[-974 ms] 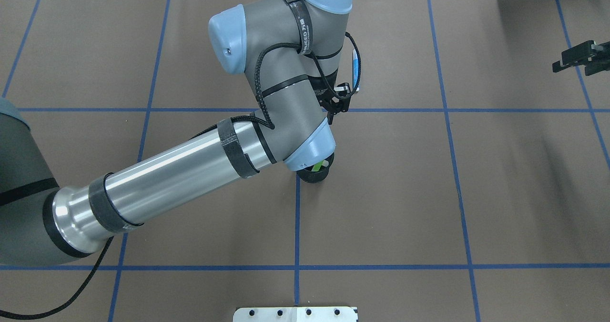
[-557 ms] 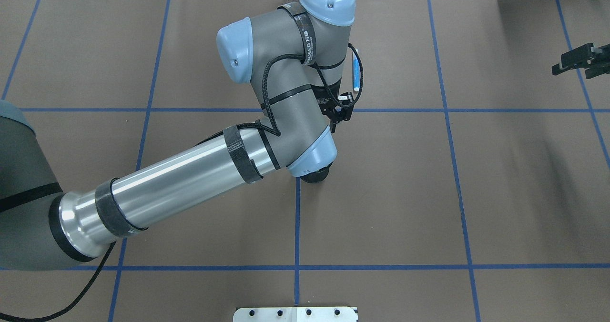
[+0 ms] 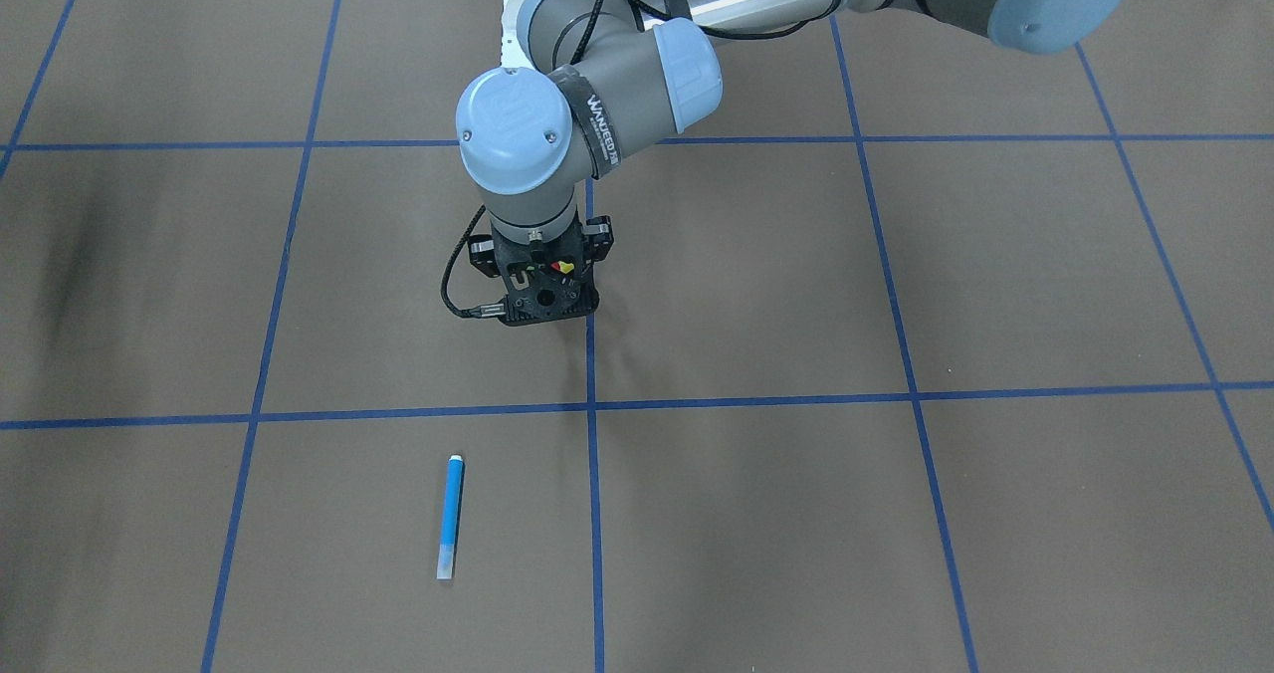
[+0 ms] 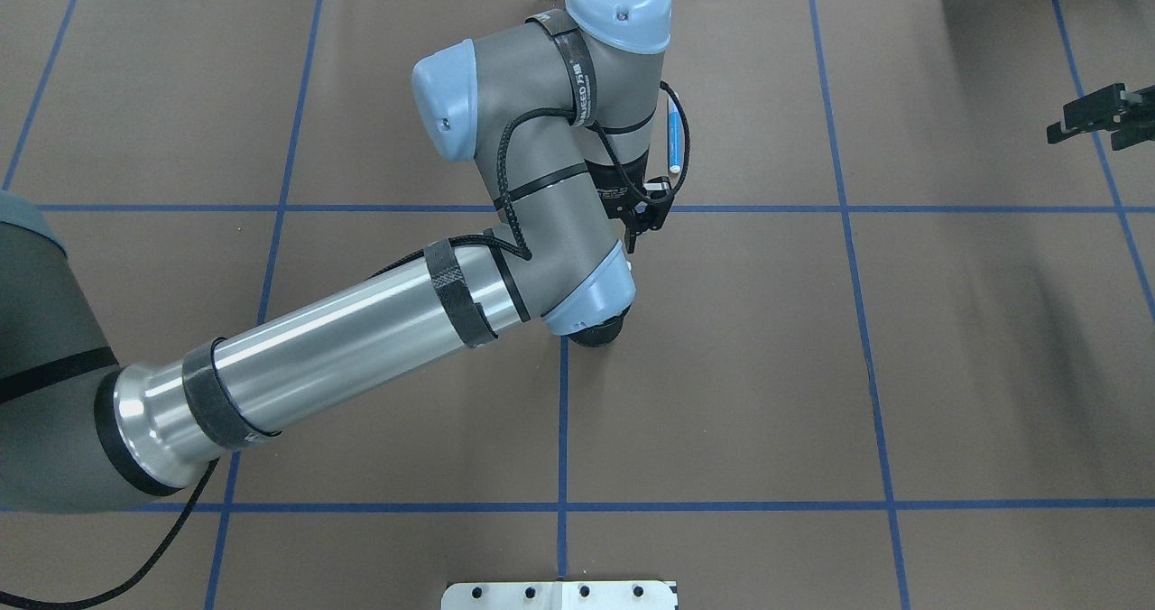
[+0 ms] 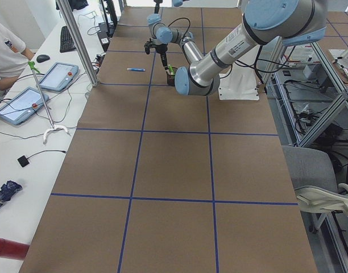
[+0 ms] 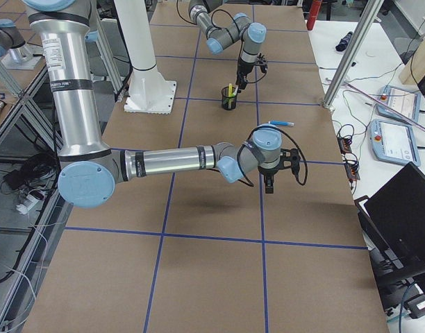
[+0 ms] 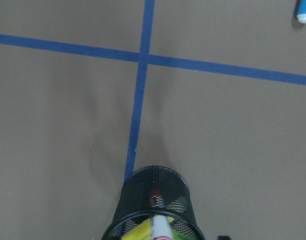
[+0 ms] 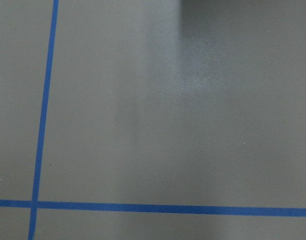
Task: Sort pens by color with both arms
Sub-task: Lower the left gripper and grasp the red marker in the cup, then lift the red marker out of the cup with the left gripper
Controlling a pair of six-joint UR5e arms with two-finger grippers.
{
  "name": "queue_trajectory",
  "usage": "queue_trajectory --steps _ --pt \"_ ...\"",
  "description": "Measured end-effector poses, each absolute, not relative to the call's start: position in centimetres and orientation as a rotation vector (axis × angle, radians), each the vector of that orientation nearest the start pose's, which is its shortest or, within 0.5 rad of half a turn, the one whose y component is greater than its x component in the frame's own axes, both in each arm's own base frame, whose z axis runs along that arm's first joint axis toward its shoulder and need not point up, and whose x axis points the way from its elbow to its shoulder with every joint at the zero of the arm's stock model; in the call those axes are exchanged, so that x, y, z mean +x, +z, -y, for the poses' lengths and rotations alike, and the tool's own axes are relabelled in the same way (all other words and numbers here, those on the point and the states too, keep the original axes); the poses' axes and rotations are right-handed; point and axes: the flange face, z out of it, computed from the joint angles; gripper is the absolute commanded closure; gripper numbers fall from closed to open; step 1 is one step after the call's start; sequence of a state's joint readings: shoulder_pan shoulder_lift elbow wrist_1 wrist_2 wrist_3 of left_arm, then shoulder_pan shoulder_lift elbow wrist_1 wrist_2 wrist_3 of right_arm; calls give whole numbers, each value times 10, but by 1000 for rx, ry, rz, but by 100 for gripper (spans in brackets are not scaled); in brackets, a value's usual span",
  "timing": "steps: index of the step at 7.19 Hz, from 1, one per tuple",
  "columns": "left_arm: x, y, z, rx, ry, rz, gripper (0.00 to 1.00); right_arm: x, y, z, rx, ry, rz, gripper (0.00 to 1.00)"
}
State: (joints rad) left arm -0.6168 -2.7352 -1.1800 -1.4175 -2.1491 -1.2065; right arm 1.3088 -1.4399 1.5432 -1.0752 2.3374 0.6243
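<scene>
A black strap [image 3: 600, 125] around the left arm [image 3: 642, 76] carries white lettering, roughly "WANJEED". Nothing else is legible.

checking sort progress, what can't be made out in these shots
- left tool: jaws hidden by its own body, front-facing view
- mesh cup: mostly under the left arm, overhead view
- pens in the cup: cut off at the bottom edge, left wrist view
- right tool: cut by the right edge, overhead view; state unclear
</scene>
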Motion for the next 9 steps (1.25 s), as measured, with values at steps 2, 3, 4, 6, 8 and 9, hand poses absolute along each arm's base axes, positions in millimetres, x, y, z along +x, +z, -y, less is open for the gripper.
queue_trajectory --steps 2,3,4,6,8,9 --pt "607 67 529 -209 -61 -794 100 -85 547 565 197 106 912 4" --pt "607 68 529 -210 -62 -793 100 -85 547 565 198 107 911 4" --pt "606 67 529 -222 -73 -792 100 -84 548 564 197 108 910 4" --pt "585 48 527 -235 -104 -822 100 -84 549 563 198 108 908 4" --pt "531 4 517 -178 -122 -874 100 -84 549 564 202 108 906 3" --pt "507 -11 515 -113 -139 -890 100 -84 549 564 208 110 900 3"
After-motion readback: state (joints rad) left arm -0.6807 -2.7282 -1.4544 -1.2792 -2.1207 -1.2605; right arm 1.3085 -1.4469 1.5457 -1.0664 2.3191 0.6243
